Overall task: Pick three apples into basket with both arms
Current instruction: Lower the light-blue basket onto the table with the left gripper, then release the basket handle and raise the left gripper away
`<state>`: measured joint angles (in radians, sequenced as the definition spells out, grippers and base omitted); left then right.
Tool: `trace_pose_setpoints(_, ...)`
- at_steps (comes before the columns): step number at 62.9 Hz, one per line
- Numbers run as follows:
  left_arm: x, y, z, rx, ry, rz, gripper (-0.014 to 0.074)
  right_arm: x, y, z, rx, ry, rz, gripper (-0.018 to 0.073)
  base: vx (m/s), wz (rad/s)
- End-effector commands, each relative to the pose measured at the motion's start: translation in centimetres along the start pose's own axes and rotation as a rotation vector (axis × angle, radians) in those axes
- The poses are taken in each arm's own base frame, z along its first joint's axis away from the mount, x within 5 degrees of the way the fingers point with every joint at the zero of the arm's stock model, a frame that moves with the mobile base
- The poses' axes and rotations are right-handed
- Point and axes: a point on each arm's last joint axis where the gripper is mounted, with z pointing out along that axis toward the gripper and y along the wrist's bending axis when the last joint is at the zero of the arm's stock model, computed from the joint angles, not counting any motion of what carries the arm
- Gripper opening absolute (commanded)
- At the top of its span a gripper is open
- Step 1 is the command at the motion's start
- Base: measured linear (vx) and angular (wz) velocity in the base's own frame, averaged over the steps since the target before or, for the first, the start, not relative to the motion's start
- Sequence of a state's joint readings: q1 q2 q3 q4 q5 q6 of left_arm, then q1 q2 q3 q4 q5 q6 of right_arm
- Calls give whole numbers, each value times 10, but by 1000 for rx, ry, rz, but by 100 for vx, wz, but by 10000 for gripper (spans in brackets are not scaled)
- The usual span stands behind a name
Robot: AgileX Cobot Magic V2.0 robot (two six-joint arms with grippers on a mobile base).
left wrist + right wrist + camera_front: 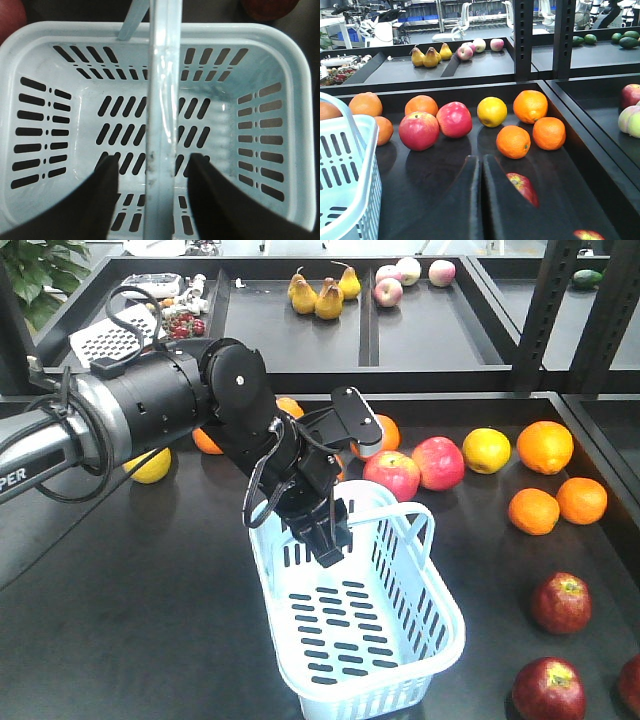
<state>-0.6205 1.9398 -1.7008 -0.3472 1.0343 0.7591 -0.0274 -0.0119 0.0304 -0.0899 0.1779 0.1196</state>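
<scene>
Apple (524,189) half-hidden by closed right end effector (481,159); left end effector (154,160) spread astride handle (164,90).

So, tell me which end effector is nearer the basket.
Left. The left end effector straddles the basket handle, open; the right end effector is apart, basket off to its left.

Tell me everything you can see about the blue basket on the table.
The basket is a pale blue-white rectangular tub of glossy plastic, with slotted walls and floor and a rounded rim. It stands upright on the dark table and is empty inside. One thin handle is raised across its middle and passes between the open fingers of the left tool, which straddles it without visibly clamping.
</scene>
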Motion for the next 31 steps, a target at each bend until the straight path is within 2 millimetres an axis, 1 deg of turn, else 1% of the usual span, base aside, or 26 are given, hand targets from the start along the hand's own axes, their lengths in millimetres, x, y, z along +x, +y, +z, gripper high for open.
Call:
trace_pose_setpoints(1, -15, -6, -35, -52, -110, 9, 432, -3, 1, 0, -12, -69, -10, -8, 0, 0)
trace_pose_setpoints(5, -16, -8, -43, -58, -121, -2, 454, -3, 1, 0, -12, -69, -10, -8, 0, 0)
trace_pose_setpoints(10, -16, -11, -56, -72, -131, -26, 451, -3, 1, 0, -12, -69, -10, -8, 0, 0)
trace_pose_setpoints(14, -14, -15, -72, -97, -129, -47, 440, -3, 1, 0, -12, -69, -10, -8, 0, 0)
trace_pose_setpoints(19, -10, -21, -92, -130, -112, -89, 406, -3, 1, 0, -12, -69, -10, -8, 0, 0)
trace_pose_setpoints(24, -4, -30, -117, -165, -93, -124, 346, -3, 1, 0, -12, -69, -10, -8, 0, 0)
trace_pose_setpoints(27, 0, -35, -132, -187, -90, -147, 290, -3, 1, 0, -12, -69, -10, -8, 0, 0)
trace_pose_setpoints(31, 5, -45, -154, -212, -105, -164, 190, -3, 1, 0, -12, -69, -10, -8, 0, 0)
